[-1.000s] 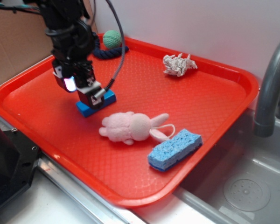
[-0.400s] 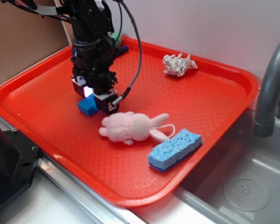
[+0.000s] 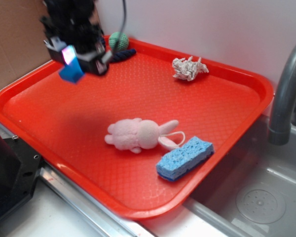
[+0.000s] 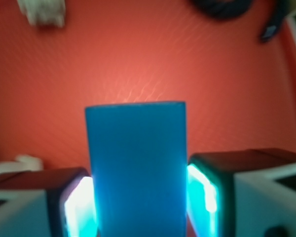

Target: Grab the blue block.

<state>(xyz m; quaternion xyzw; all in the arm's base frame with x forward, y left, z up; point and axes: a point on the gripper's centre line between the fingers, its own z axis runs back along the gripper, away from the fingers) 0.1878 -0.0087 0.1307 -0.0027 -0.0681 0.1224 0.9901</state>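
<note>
Above the tray's far-left part the gripper (image 3: 75, 58) hangs in the air, clamped on the blue block (image 3: 71, 72), which is clear of the red tray (image 3: 222, 69) with a shadow on the bare surface below. Wrist view: the two fingers (image 4: 69, 202) press the block (image 4: 136, 168) from both sides, pads touching its long faces, block centred between them. Step in hand looks like lift and hold; to do it well, keep the squeeze steady and avoid tilting or jerking, since the faces look smooth and hard and could slip. Grip looks even, so the grab seems basically done.

Orientation: in the wrist view the block's long axis runs out from between the fingers, free end pointing away from the camera toward the tray. In the exterior view its lower end sticks out below the gripper, slightly tilted.

Moving right: green ball (image 3: 118, 40) on dark rope at the back rim, pink bunny (image 3: 138, 133) mid-tray, white rag (image 3: 189, 67) at the back, paler blue sponge (image 3: 185, 158) near the front right, faucet (image 3: 285, 89) beyond the tray.
</note>
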